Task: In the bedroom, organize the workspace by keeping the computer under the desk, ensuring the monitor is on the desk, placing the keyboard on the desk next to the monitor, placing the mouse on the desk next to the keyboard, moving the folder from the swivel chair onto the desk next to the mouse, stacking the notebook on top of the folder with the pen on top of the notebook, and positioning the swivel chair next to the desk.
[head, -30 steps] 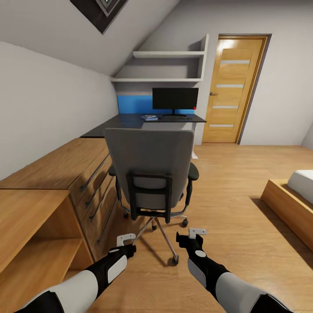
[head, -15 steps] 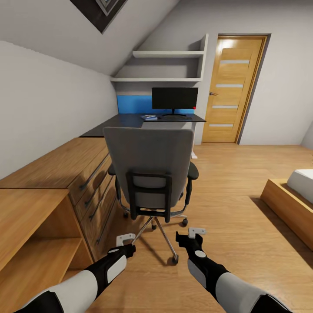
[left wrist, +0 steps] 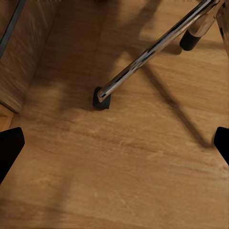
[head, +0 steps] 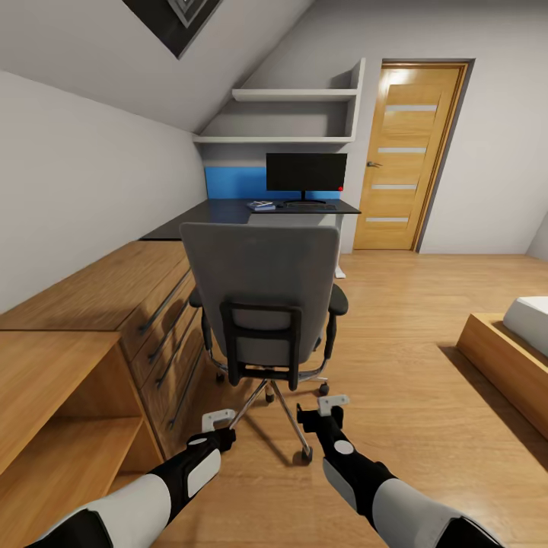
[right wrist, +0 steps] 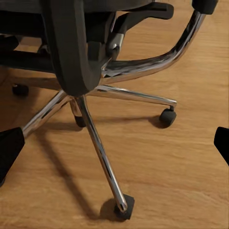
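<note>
Both grippers, left (head: 218,423) and right (head: 323,412), hang spread and empty behind the swivel chair (head: 264,293); beyond it the monitor (head: 306,173) stands on the desk (head: 221,215).

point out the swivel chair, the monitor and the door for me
swivel chair (head: 262,266): head view, on the grey backrest facing the camera
monitor (head: 306,172): head view, on the middle of the black screen
door (head: 402,164): head view, on the wooden panel between the pale glass strips
</note>
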Controlling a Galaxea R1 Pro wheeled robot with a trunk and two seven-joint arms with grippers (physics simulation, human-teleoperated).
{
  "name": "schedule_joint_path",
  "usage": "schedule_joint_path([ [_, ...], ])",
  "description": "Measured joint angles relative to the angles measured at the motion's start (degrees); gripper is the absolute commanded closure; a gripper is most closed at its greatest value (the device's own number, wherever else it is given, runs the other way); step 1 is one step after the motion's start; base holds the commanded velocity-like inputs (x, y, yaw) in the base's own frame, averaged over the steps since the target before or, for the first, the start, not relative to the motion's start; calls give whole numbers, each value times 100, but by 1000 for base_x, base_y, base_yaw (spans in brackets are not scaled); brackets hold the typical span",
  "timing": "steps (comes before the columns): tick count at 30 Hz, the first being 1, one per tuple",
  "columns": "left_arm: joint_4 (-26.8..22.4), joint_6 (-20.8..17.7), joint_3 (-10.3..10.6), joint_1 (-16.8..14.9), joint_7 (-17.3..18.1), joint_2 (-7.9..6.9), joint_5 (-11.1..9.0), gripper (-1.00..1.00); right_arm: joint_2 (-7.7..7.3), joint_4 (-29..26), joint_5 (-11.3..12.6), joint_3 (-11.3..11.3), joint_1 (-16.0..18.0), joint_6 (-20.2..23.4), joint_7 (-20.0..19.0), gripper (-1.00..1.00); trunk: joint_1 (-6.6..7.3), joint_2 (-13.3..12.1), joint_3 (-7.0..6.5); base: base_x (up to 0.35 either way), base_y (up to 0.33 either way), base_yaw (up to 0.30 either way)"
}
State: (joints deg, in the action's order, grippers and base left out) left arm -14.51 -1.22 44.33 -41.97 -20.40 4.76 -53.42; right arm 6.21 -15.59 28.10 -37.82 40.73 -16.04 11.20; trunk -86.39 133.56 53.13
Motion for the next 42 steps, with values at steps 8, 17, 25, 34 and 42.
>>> schedule_joint_path([
  [8,15,160,9,0,2,6,13,-100,51,27,-21,-20,-9,-19,-324,-100,0,0,0,138,0,0],
  [17,8,200,39,0,71,9,20,-100,125,42,-220,-112,-40,-20,-387,-100,-1,0,0,98,0,0],
  [25,3,272,165,0,92,21,37,-100,119,44,-235,-111,-44,-20,-389,-100,0,0,0,128,-11,0],
  [34,-149,706,182,-9,73,19,56,-100,120,52,-236,-112,-45,-19,-392,-100,-1,0,0,17,-2,0],
  [42,-771,211,147,-220,61,-18,40,-100,121,53,-229,-106,-53,-20,-398,-100,-1,0,0,1,0,0],
])
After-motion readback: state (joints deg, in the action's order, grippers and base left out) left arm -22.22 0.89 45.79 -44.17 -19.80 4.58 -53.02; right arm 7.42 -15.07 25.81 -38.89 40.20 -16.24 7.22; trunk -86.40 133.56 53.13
